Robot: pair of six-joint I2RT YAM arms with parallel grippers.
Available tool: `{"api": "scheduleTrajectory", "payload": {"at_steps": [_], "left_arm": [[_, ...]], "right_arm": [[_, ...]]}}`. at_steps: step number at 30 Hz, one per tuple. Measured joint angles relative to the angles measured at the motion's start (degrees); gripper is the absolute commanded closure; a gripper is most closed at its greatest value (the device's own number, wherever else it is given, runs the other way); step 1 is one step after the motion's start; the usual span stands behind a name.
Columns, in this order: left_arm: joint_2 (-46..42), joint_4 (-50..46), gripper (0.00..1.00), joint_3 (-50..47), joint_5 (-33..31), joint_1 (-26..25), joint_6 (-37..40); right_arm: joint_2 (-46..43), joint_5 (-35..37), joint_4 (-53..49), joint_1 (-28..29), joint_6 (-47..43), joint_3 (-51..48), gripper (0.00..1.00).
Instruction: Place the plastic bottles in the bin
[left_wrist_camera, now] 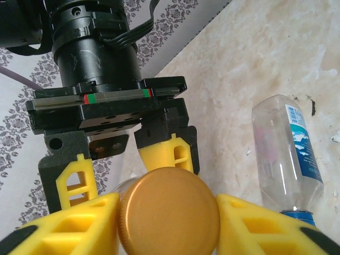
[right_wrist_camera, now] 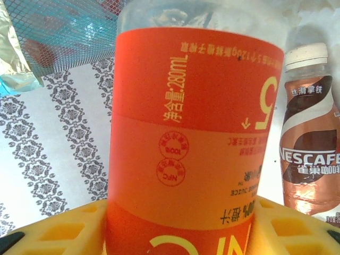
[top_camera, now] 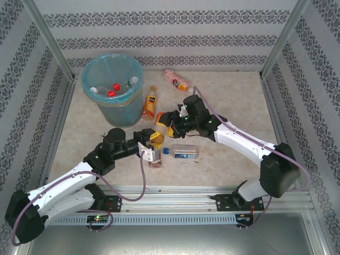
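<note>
My left gripper (top_camera: 153, 140) is shut on the gold cap (left_wrist_camera: 169, 210) of a plastic bottle (top_camera: 155, 158) held up over the table's middle; both yellow fingers (left_wrist_camera: 85, 226) touch the cap. Held off the table, this same orange-labelled bottle (right_wrist_camera: 191, 138) sits in my right gripper (top_camera: 166, 122), which is shut on its body. The bin (top_camera: 112, 90), blue-lined, stands at the back left with several bottles inside. A clear blue-labelled bottle (top_camera: 183, 153) (left_wrist_camera: 287, 154) lies beside my left gripper.
An orange-and-brown bottle (top_camera: 150, 103) is next to the bin and a pink bottle (top_camera: 177, 79) lies at the back. A Nescafe bottle (right_wrist_camera: 311, 154) lies below the held orange bottle. Patterned walls (top_camera: 32, 64) close in the table.
</note>
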Motion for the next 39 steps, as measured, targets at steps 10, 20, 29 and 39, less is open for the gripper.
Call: {"api": "scheduleTrajectory", "payload": {"at_steps": [10,20,29,39], "left_arm": [[-0.57,2.01,0.51,-1.38,-0.96,0.0,0.02],[-0.85,4.9,0.64,-2.36,-1.22,-0.04,1.14],[-1.2,5.35,0.81,-2.38,-1.55,-0.17,1.9],[-4.48,6.51,1.0,-1.77,-3.78,-0.28,-6.38]], "right_arm": [[0.96,-0.07,-0.04,0.0,0.15,0.74,0.56],[1.18,-0.85,0.37,1.16,0.87,1.68,0.57],[1.27,-1.16,0.39,1.14,1.66,1.92,0.47],[-1.03,-0.83,-2.38,-3.41,-0.09,1.95,0.02]]}}
